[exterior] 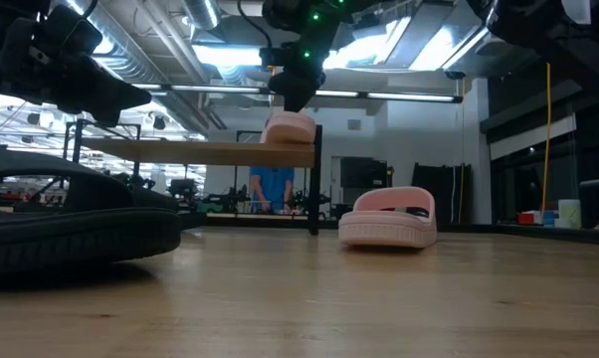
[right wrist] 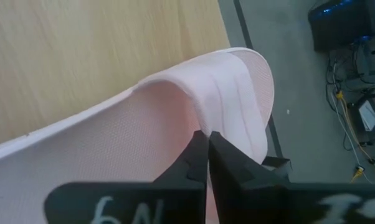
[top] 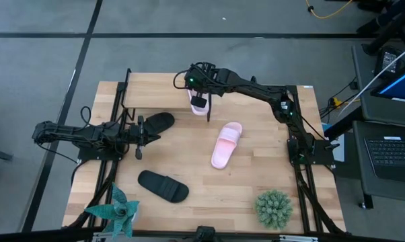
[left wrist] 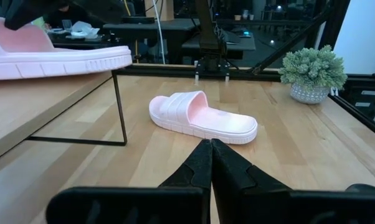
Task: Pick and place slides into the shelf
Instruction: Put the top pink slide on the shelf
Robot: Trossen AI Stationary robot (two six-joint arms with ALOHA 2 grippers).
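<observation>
A: What's on the desk [top: 256, 181]?

B: The shelf [top: 155, 96] stands at the far edge, toward the left corner. One pink slide [top: 200, 102] sits on its plank at the right end, sticking out over the front edge.

A: And the other slides?

B: The second pink slide [top: 226, 145] lies flat near the middle of the desk, a bit right of centre. One black slide [top: 157, 124] lies just in front of the shelf, and another black slide [top: 163, 186] lies toward the near left corner. Two potted plants stand at the near edge: a spiky one [top: 115, 210] at the left corner and a round bushy one [top: 274, 208] toward the right.

A: Where are the arms?

B: The right arm reaches from the desk's right edge across to the shelf. Its right gripper [top: 200, 101] points down over the pink slide there, its fingers pinched together on the strap, as the right wrist view shows.

A: The left one?

B: It is at the left edge. The left gripper [top: 139, 136] hovers well above the desk, near the black slide by the shelf, fingers [left wrist: 200, 169] pressed together and holding nothing.
</observation>
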